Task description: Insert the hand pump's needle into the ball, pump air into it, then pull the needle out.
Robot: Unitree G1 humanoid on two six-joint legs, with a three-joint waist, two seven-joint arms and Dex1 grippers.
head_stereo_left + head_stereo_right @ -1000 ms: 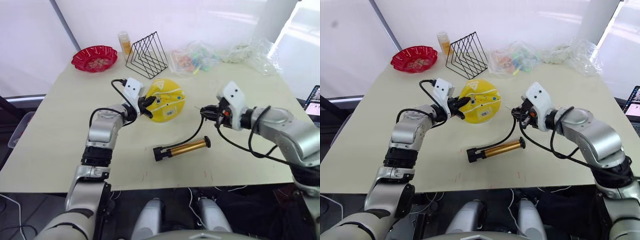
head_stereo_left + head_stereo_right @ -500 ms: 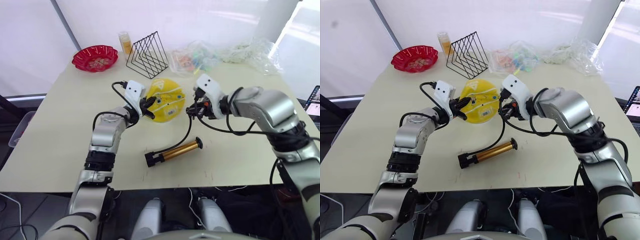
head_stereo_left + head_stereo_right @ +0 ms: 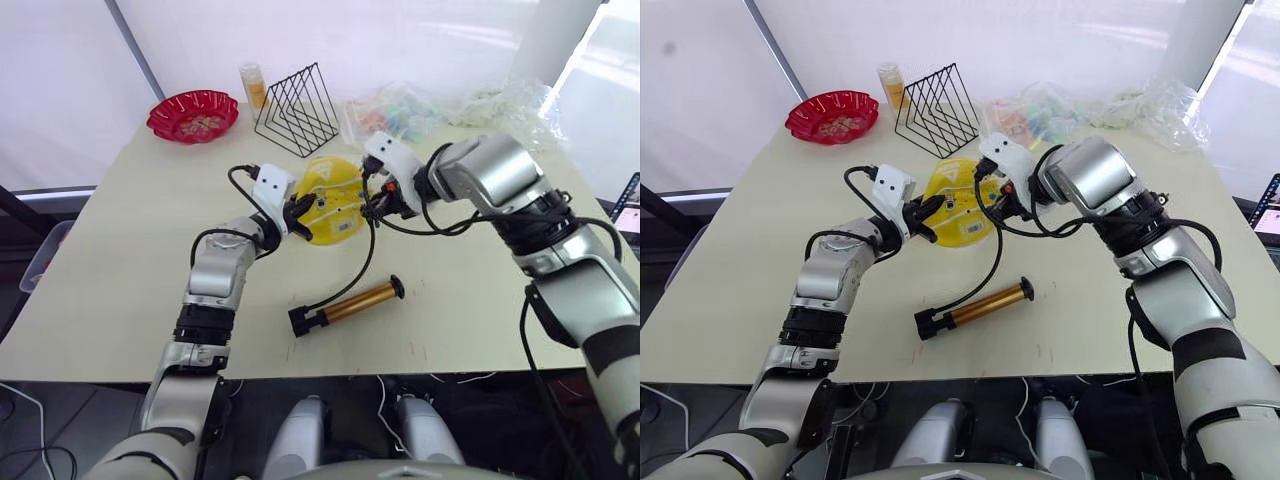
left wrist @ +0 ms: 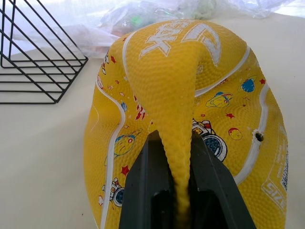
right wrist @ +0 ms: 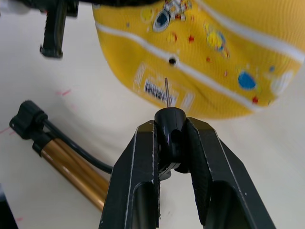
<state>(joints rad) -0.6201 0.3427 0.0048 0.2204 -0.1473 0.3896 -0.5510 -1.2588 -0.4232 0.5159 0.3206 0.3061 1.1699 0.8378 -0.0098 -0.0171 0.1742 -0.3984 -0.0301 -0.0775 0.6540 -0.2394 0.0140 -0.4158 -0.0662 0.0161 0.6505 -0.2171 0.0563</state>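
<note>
The yellow ball (image 3: 335,195) lies limp and flat at the table's middle, and my left gripper (image 4: 174,138) is shut on a raised fold of its rubber. My right gripper (image 5: 170,126) is shut on the black fitting of the needle (image 5: 167,93), close to the ball's right side. The thin metal tip points at the ball's skin just beside the small valve hole (image 5: 172,60). Whether the tip touches the ball I cannot tell. The gold hand pump (image 3: 348,304) lies on the table nearer me, and its black hose (image 3: 362,262) curves up to the right gripper.
A red bowl (image 3: 193,115) sits at the far left. A black wire rack (image 3: 293,110) and a small bottle (image 3: 250,85) stand behind the ball. Crumpled clear plastic bags (image 3: 440,108) lie along the back right. The table's front edge (image 3: 320,378) runs just past the pump.
My right gripper has carried the needle leftward to the ball, dragging the hose and shifting the pump slightly left. The left gripper has stayed clamped on the ball's fold.
</note>
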